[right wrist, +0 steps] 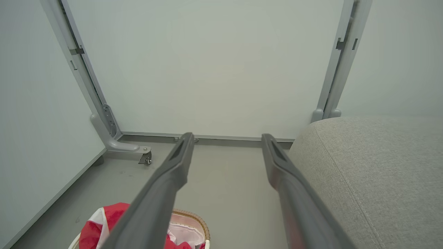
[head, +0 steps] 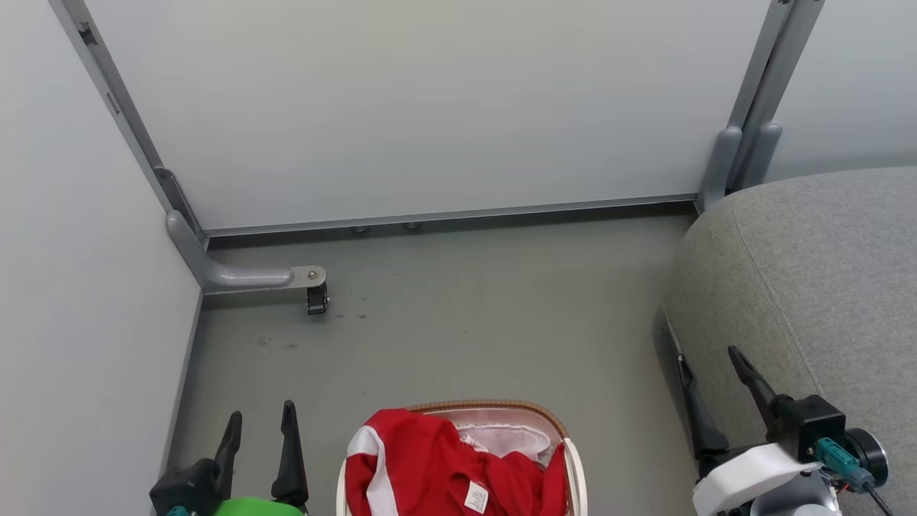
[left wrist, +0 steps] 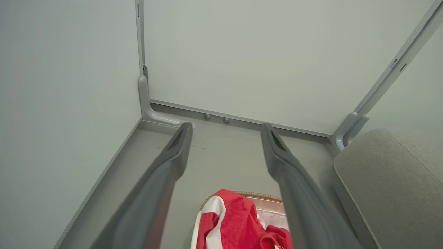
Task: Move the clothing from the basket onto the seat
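My left tool and right tool stood apart and empty, flanking the basket at six o'clock, ready to reach in. The clothing, perhaps several pieces, lay heaped inside; the seat sat at three o'clock.

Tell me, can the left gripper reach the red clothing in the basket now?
Probably yes: the open left gripper is beside the basket, and the clothing lies uncovered.

A grey floor carries an oval white basket with brown woven rim. Right of it stands a grey fabric seat.
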`<state>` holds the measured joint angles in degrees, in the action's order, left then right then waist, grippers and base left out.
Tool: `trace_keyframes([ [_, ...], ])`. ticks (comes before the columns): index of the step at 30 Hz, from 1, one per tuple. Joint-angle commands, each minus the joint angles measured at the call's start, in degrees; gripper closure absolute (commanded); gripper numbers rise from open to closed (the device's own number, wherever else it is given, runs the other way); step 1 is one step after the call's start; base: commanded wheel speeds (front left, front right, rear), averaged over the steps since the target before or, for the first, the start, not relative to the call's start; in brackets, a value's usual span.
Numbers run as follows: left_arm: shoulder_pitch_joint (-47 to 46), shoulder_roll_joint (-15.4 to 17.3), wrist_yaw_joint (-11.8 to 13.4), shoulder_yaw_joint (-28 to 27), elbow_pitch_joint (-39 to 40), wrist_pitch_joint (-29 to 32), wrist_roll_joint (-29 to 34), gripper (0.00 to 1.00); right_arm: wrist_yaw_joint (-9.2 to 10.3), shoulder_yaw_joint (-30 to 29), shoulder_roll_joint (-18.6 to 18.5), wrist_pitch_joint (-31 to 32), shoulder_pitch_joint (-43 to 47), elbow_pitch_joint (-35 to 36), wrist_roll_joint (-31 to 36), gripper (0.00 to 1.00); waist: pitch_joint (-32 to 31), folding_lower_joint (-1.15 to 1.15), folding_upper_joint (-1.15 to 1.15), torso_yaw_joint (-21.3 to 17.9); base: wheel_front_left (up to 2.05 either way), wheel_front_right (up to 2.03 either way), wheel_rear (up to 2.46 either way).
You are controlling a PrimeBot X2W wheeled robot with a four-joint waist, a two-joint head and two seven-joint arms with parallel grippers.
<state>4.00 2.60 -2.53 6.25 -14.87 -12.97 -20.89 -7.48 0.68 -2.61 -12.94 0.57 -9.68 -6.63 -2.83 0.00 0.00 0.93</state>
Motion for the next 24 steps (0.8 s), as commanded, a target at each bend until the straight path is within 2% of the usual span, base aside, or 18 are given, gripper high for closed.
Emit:
trace_keyframes([
  [1, 0.6, 0.4, 0.2, 0.2, 0.0, -0.6, 1.2, 0.00, -0.02, 0.1, -0.3, -0.6, 0.7, 0.4, 1.6, 0.00, 0.0, 0.00, 0.00, 0.0, 0.00, 0.00, 0.00],
  [18, 1.3, 0.5, 0.6, 0.9, -1.3, -2.3, 6.4, 0.00, -0.01, 0.4, -0.4, -2.4, 1.3, 0.0, 8.4, 0.00, -0.3, 0.00, 0.00, 0.1, 0.00, 0.00, 0.00],
  [24, 1.3, 0.5, 0.4, 0.7, -1.7, -2.2, 5.9, 0.00, -0.01, -0.3, -0.4, -2.3, 1.1, -1.1, 6.5, 0.00, -0.3, 0.00, 0.00, 0.2, 0.00, 0.00, 0.00],
])
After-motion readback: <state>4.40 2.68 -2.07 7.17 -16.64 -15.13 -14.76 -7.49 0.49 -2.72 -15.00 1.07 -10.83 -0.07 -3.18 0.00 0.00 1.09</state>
